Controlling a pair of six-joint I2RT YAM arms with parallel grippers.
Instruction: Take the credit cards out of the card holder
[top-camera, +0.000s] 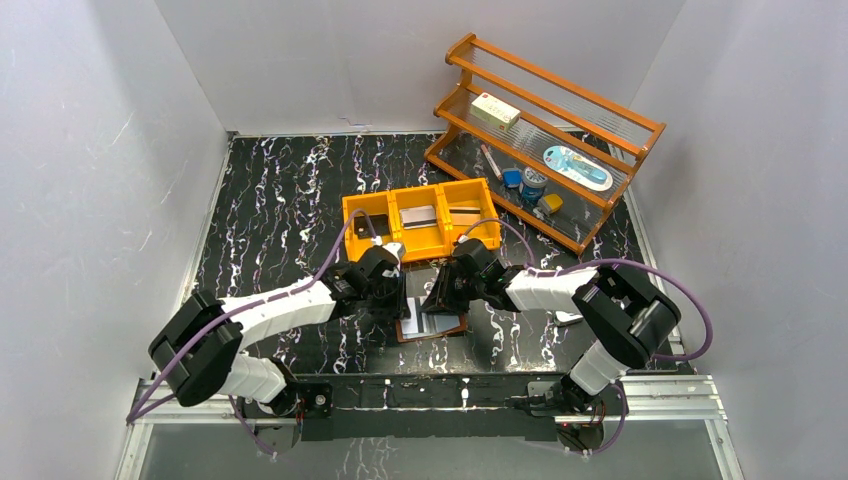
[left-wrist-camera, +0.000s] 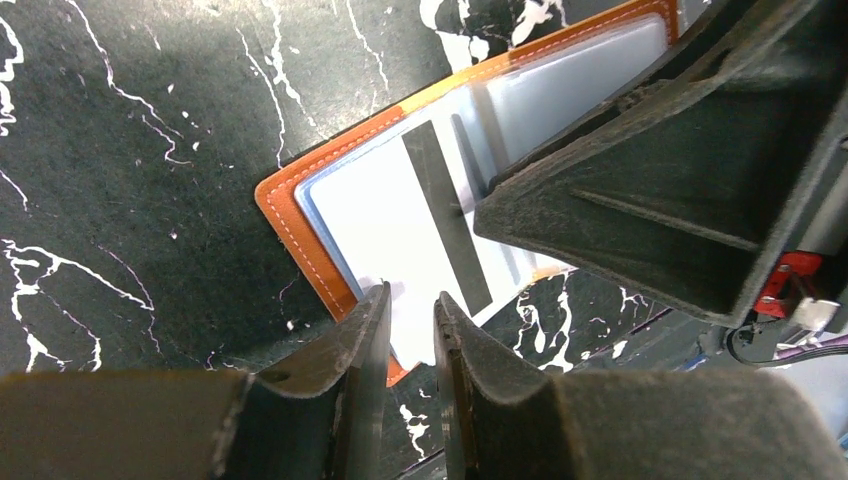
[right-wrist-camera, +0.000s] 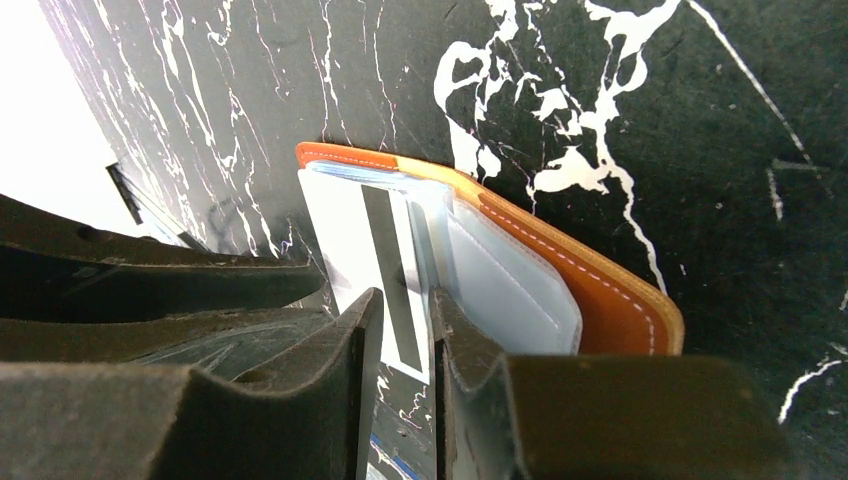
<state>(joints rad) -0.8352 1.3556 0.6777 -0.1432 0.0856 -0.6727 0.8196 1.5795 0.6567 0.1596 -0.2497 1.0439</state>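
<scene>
The card holder (top-camera: 450, 328) lies open on the black marbled table, brown leather (left-wrist-camera: 290, 225) with pale plastic sleeves (right-wrist-camera: 500, 280). A silvery credit card (left-wrist-camera: 390, 210) with a black stripe lies in a sleeve of the holder. My left gripper (left-wrist-camera: 410, 293) hovers over the card's corner, its jaws slightly apart with nothing between them. My right gripper (right-wrist-camera: 405, 293) stands narrowly open over the card's striped part. One of its fingers (left-wrist-camera: 600, 200) rests its tip on the sleeve beside the stripe. Both grippers meet over the holder (top-camera: 393, 303) (top-camera: 441, 298).
An orange three-compartment bin (top-camera: 421, 222) stands just behind the grippers, with cards lying in it. A slanted wooden rack (top-camera: 545, 140) with small items occupies the back right. White walls enclose the table on three sides.
</scene>
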